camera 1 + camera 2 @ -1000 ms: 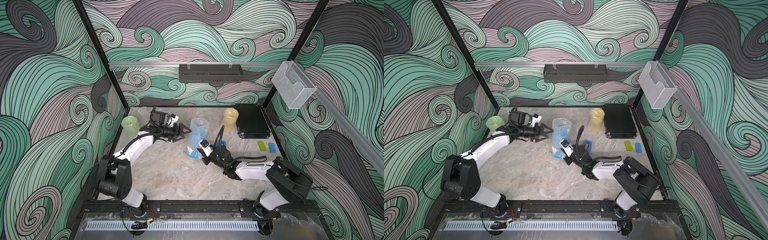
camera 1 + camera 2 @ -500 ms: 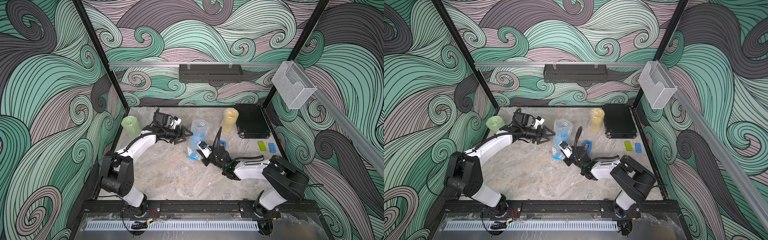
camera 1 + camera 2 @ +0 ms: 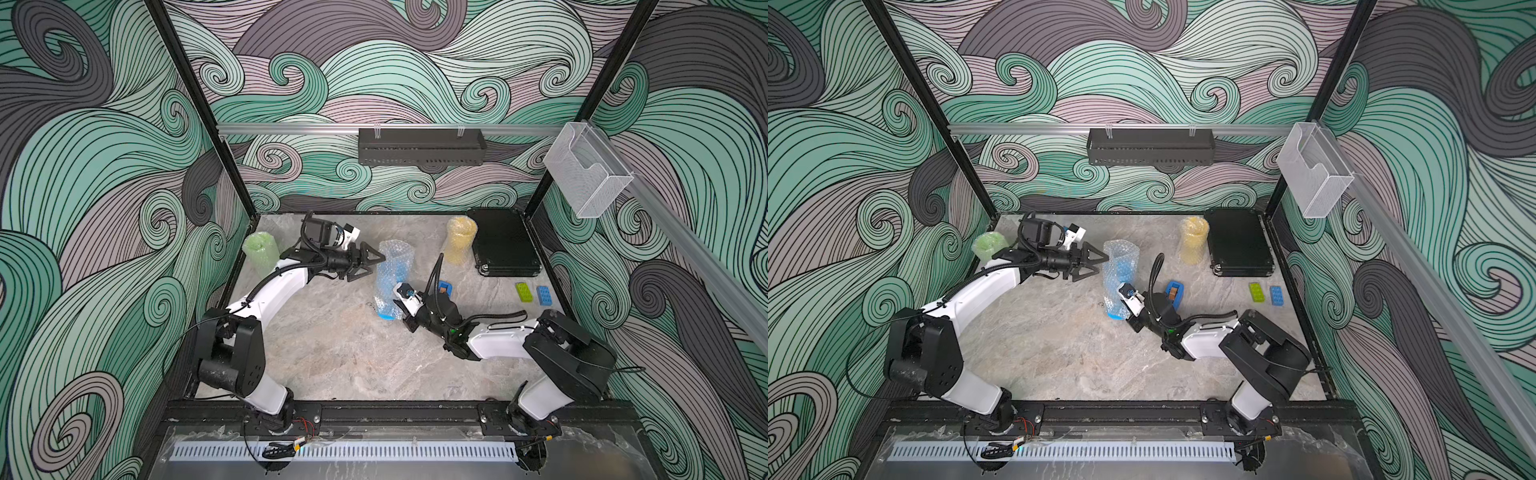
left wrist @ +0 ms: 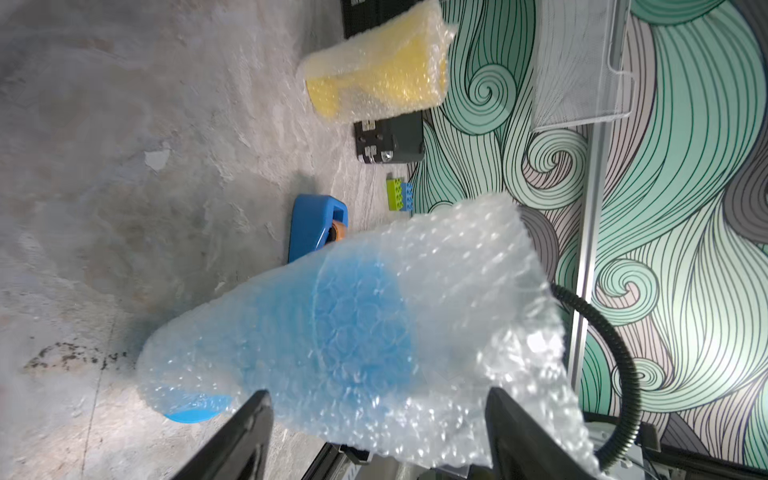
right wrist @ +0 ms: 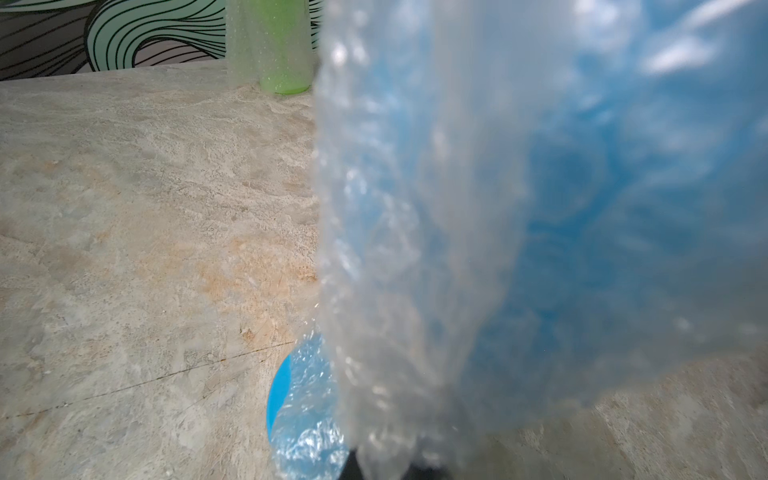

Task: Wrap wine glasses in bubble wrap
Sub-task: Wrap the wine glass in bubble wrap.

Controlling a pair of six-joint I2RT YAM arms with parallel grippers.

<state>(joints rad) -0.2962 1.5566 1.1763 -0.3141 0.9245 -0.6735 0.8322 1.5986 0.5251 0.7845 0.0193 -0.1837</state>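
The left gripper (image 3: pixel 376 267) had its jaws well apart, straddling the upper bubble wrap (image 3: pixel 397 254) around the blue goblet (image 3: pixel 394 272). The goblet stood on its foot just beside the tape dispenser (image 3: pixel 445 287). The right gripper (image 3: pixel 400 309), jaws together, pinched the wrap low on the dispenser's side. Only the left wrist view showed the wrap lying between both fingers (image 4: pixel 232 440). The right wrist view hid its own fingers behind the wrap.
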